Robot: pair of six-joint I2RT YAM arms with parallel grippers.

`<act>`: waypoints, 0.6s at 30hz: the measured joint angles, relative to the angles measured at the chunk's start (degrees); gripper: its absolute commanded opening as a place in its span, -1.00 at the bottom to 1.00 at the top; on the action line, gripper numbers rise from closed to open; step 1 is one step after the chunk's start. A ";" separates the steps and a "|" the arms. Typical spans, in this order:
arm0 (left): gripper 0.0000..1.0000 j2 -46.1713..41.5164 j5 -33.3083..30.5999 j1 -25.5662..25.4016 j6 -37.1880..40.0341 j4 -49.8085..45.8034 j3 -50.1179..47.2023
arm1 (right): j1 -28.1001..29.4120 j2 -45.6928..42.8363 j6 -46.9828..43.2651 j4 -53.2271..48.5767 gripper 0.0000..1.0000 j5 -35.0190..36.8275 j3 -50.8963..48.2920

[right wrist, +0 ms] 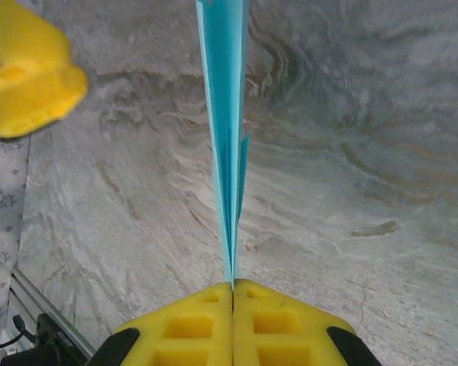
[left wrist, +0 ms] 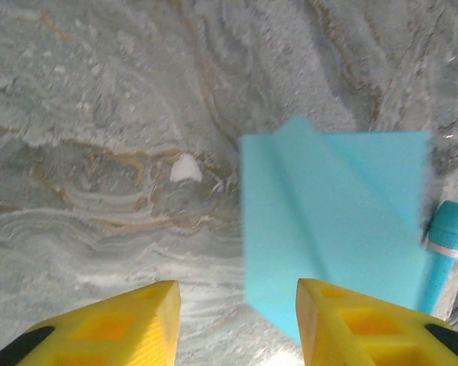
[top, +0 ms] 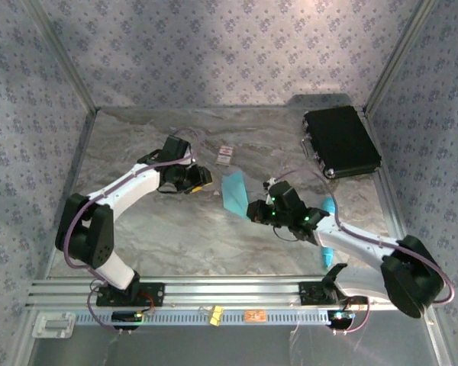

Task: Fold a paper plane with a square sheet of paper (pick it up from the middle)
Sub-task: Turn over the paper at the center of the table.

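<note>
You are looking down on a grey marbled worktop that is filling the middle of the top view. Your two white-and-black arms are reaching in from the bottom edge. The left arm is bending up toward the centre, and the right arm is stretching in from the lower right.

A flat black rectangular case is lying in the upper right, well apart from both tools.

Just right of centre, the thin light-blue sheet of paper, creased and partly folded, is standing on edge between the tools. Your right tool is pinching its near end, with the yellow fingers pressed together on it at the bottom centre of the right wrist view. From there the sheet is running up as a narrow blue strip to the top edge.

Your left tool is standing moderately wide and gripping nothing. In its wrist view the sheet's broad face is showing in the right half.

A slim cyan pen-like stick is lying at the right edge there, beside the sheet. A small white card with red marks is lying above centre in the top view.
</note>
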 measured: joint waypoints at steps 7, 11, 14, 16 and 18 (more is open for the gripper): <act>0.00 -5.20 -1.97 -1.18 0.02 0.83 -4.90 | -2.08 -9.90 -4.85 -7.17 -0.85 2.12 -0.35; -0.01 -12.50 -2.80 -2.51 -0.96 1.81 -9.20 | -2.95 -15.78 -6.01 -11.19 -0.84 2.93 -1.20; 0.05 -15.98 -3.19 -2.84 -1.29 1.64 -10.49 | -2.71 -19.91 -6.64 -14.05 -0.83 3.58 -1.99; 0.14 -18.62 -4.33 -2.84 -1.18 1.38 -11.39 | -2.56 -21.90 -7.39 -16.90 -0.83 4.90 -2.16; 0.19 -21.66 -5.60 -2.82 -1.20 1.38 -12.83 | -2.32 -22.43 -8.02 -20.13 -0.83 6.67 -1.77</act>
